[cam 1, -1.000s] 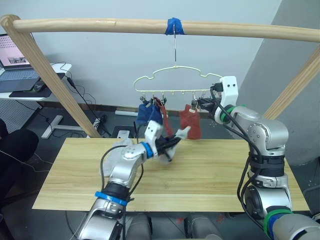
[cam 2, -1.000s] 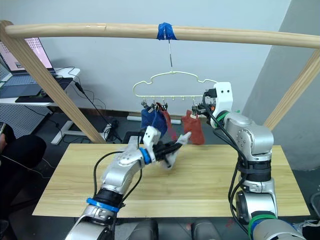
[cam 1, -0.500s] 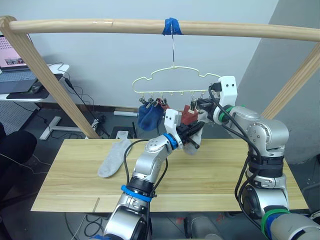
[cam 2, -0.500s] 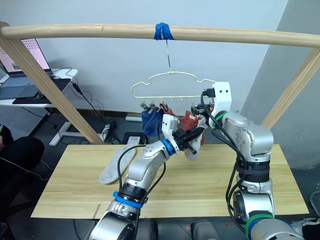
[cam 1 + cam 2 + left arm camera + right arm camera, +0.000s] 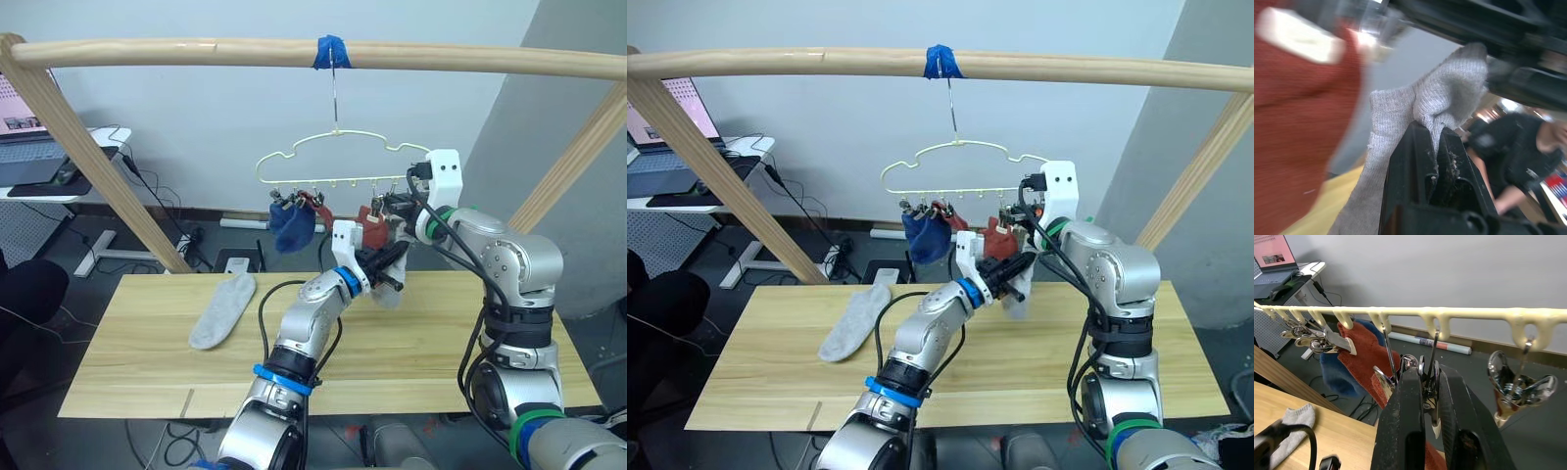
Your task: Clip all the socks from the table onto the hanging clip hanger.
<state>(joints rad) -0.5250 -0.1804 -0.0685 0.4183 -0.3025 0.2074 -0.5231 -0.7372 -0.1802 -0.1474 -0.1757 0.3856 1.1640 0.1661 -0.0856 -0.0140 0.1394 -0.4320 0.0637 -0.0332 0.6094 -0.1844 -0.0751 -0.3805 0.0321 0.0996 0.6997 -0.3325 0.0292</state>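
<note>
grey wall behind table [image 5: 411,343]. eye views: hanger [image 5: 333,162] hangs from pole [image 5: 196,51], blue and red socks clipped; one grey sock [image 5: 221,309] flat on table. l gripper [image 5: 390,266] lifts 2nd grey sock [image 5: 391,290] under hanger. l wrist view: fingers clenched on it. r wrist view: r gripper [image 5: 1430,382] pinches a clip [image 5: 1426,377].

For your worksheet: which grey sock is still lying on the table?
The grey sock lying flat near the table's left end; the other grey sock hangs from the left gripper.
</note>
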